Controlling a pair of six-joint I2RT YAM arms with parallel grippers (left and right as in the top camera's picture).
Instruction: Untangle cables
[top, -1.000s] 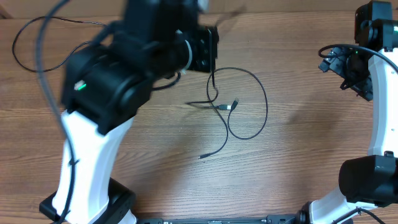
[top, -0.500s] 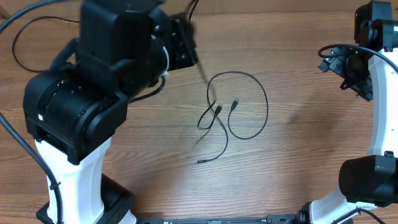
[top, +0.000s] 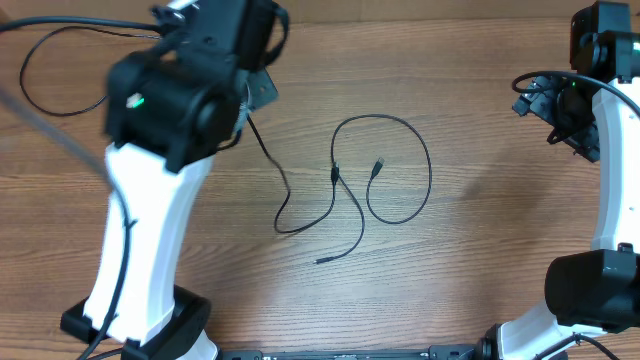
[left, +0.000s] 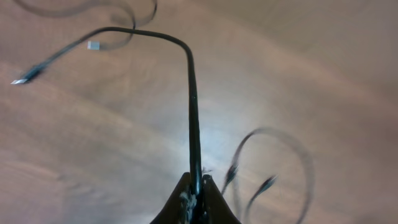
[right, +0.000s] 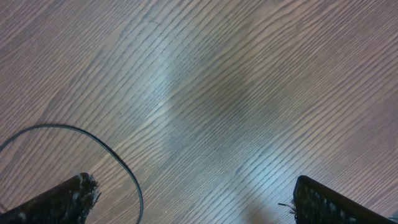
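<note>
- Table (top: 480, 250): wood-grain top. Both arm bases sit at the bottom edge of the overhead view.
- Left arm (top: 150, 230): white and black, blurred, reaching up over the left part of the table.
- Right arm (top: 605, 190): stands along the right edge, well apart from the cables.
- Cables (top: 428, 170): thin black cords lying loose mid-table. There is one wide loop, an S-shaped tail trails below it, and small plug ends sit inside the loop.
- Held cable (left: 193, 106): hangs from the left gripper and drops to the wood left of the loop. It bends there and rises to a plug at the loop's left side. Whether the two touch there I cannot tell.
- Left gripper (left: 196, 194): jaws pressed together, pinching the held cable.
- Right gripper (right: 193, 202): jaws spread wide over bare wood.
</note>
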